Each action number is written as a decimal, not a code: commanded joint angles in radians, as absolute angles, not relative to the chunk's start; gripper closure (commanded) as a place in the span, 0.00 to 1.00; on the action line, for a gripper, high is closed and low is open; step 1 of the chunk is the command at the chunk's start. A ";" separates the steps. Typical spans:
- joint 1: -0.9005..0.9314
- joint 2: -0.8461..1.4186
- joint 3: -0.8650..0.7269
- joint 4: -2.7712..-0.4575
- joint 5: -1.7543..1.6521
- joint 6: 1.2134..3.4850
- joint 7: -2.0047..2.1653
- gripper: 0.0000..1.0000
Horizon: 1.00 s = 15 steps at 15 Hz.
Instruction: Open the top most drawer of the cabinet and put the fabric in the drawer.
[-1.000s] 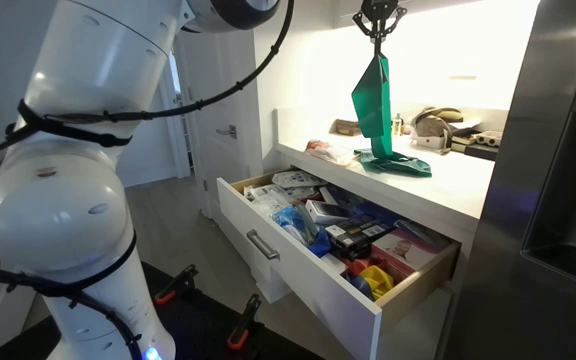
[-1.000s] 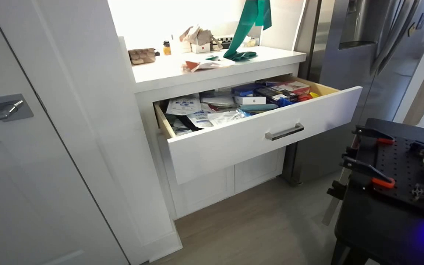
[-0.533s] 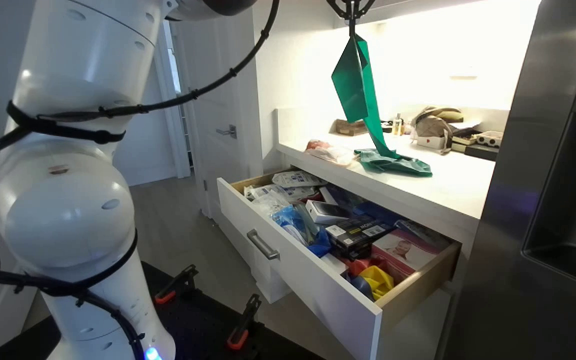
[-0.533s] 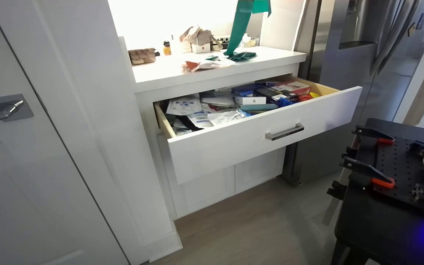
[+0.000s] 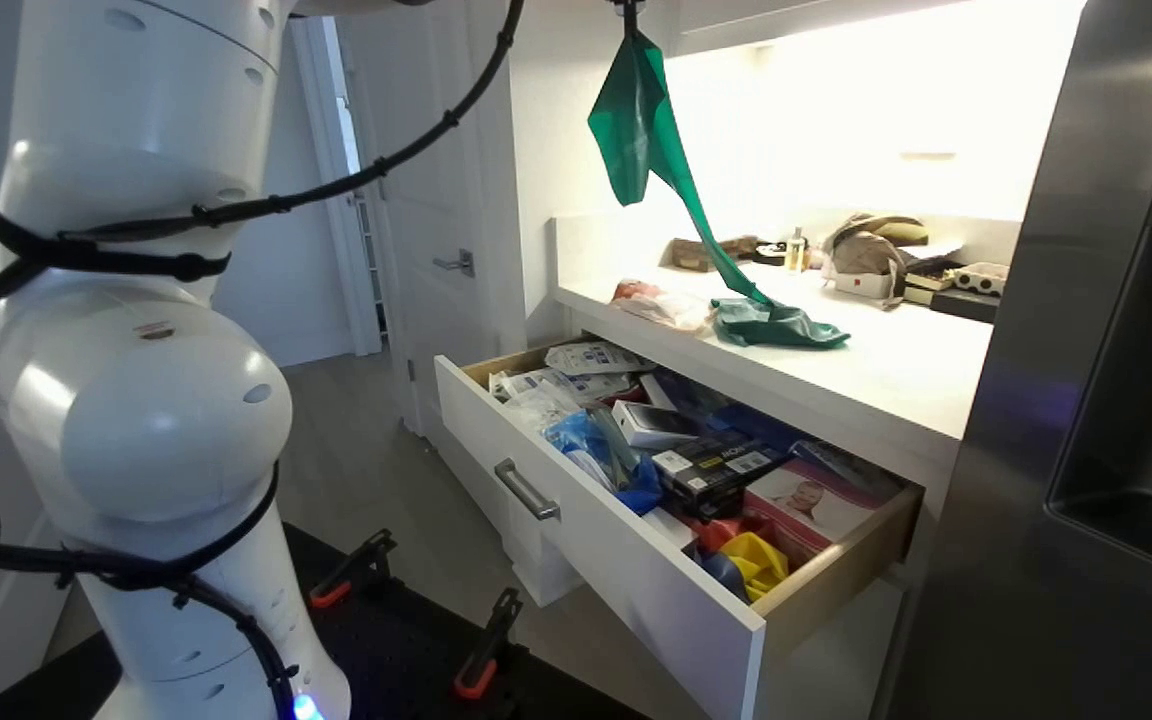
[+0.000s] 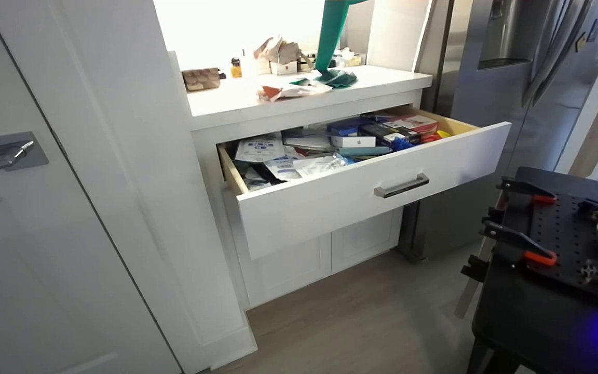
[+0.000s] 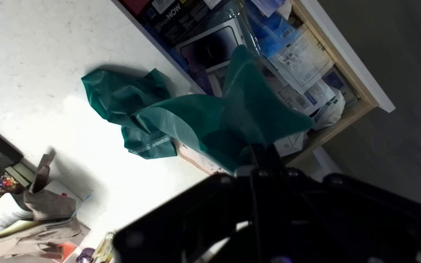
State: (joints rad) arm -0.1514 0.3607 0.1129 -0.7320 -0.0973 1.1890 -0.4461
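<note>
The green fabric (image 5: 626, 110) is a thin sheet. My gripper (image 5: 629, 8), at the top edge in an exterior view, is shut on its upper end. It hangs above the counter's left part, and its lower end lies crumpled on the white counter (image 5: 886, 380). An exterior view shows only the fabric's lower strip (image 6: 333, 34), with the gripper out of frame. In the wrist view the fabric (image 7: 207, 117) runs from the closed fingertips (image 7: 267, 151) to the counter, its near flap over the drawer. The top drawer (image 5: 636, 575) is pulled open and full; its front also shows in an exterior view (image 6: 330, 208).
The drawer holds boxes (image 5: 706, 465), packets (image 6: 260, 149) and a yellow item (image 5: 756, 562). A pale packet (image 5: 661, 305) lies on the counter beside the fabric. A bag (image 5: 866, 250) and small items stand at the back. A fridge (image 5: 986, 560) stands beside the cabinet.
My gripper has moved left and up in an exterior view, carrying the fabric's upper end. The strip now slants, and the crumpled end has shifted slightly. The drawer has not moved.
</note>
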 commanded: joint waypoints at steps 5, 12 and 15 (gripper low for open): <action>-0.123 0.279 0.116 -0.753 -0.087 1.072 -0.428 1.00; -0.128 0.195 0.118 -0.756 -0.052 0.996 -0.431 1.00; -0.146 0.162 0.114 -0.777 0.015 0.974 -0.425 1.00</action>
State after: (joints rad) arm -0.1238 0.2099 0.1131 -0.7320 -0.0511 0.9993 -0.4438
